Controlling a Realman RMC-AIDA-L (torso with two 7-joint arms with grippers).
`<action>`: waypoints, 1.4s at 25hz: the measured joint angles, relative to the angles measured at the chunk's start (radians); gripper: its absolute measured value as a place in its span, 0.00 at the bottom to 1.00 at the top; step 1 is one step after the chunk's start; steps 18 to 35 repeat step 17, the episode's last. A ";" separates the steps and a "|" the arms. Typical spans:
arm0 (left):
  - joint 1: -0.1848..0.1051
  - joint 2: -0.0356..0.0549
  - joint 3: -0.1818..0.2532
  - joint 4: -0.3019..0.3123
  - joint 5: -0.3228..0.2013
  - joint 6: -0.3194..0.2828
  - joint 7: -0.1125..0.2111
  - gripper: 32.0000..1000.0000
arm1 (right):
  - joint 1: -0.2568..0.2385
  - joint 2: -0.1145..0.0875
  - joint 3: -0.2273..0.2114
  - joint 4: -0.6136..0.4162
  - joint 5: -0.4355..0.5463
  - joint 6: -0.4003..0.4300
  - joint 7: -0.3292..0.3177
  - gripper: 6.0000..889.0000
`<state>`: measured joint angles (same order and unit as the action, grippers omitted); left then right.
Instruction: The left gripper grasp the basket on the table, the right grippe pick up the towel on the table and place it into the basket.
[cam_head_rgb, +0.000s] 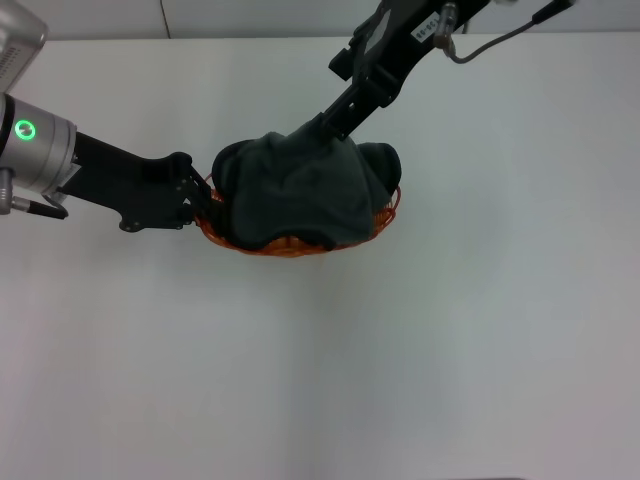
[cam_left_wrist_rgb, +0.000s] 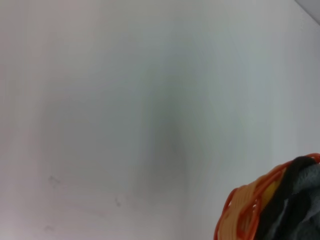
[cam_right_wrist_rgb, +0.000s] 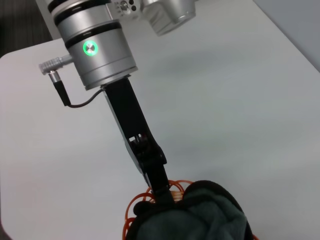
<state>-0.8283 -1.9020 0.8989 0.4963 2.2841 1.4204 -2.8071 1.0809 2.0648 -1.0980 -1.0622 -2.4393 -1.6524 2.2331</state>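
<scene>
Head view: the basket (cam_head_rgb: 290, 243) hung above the white bench (cam_head_rgb: 400, 350), a little above centre of the frame. The towel (cam_head_rgb: 300, 190) lay bunched over it, covering nearly all of the basket; only the orange near rim and a bit of the right rim showed under the cloth. The left tool (cam_head_rgb: 200, 205) reached in from the left on its silver arm, green ring lit, and its black fingers met the basket's left rim, closed on the wire. The right tool (cam_head_rgb: 322, 128) came down from the upper right, its tip touching the top edge of the towel; fingers buried against the cloth, whether they pinched it or had let go could not be told.

Left wrist view: mostly bare bench (cam_left_wrist_rgb: 125, 110). In one corner, part of the basket (cam_left_wrist_rgb: 240, 210) rim with dark towel (cam_left_wrist_rgb: 295, 200) inside it. The arm's own fingers did not show.

Right wrist view: the left arm's tool (cam_right_wrist_rgb: 161, 187) seen from across, its narrow black fingers running down onto the basket (cam_right_wrist_rgb: 137, 210) rim, gripping it. The towel (cam_right_wrist_rgb: 200, 215) heaped in the basket just beside that grip. Bench (cam_right_wrist_rgb: 240, 100) behind
</scene>
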 joint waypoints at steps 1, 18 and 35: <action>0.000 0.0000 0.000 0.000 0.000 0.000 0.000 0.07 | 0.000 0.000 0.006 -0.004 0.000 -0.008 0.001 0.97; 0.000 -0.0001 0.000 0.001 0.000 0.000 0.000 0.07 | -0.002 -0.002 0.069 -0.018 0.000 -0.052 0.008 0.97; 0.000 -0.0001 0.000 0.001 0.000 0.000 0.000 0.07 | -0.002 -0.002 0.069 -0.018 0.000 -0.052 0.008 0.97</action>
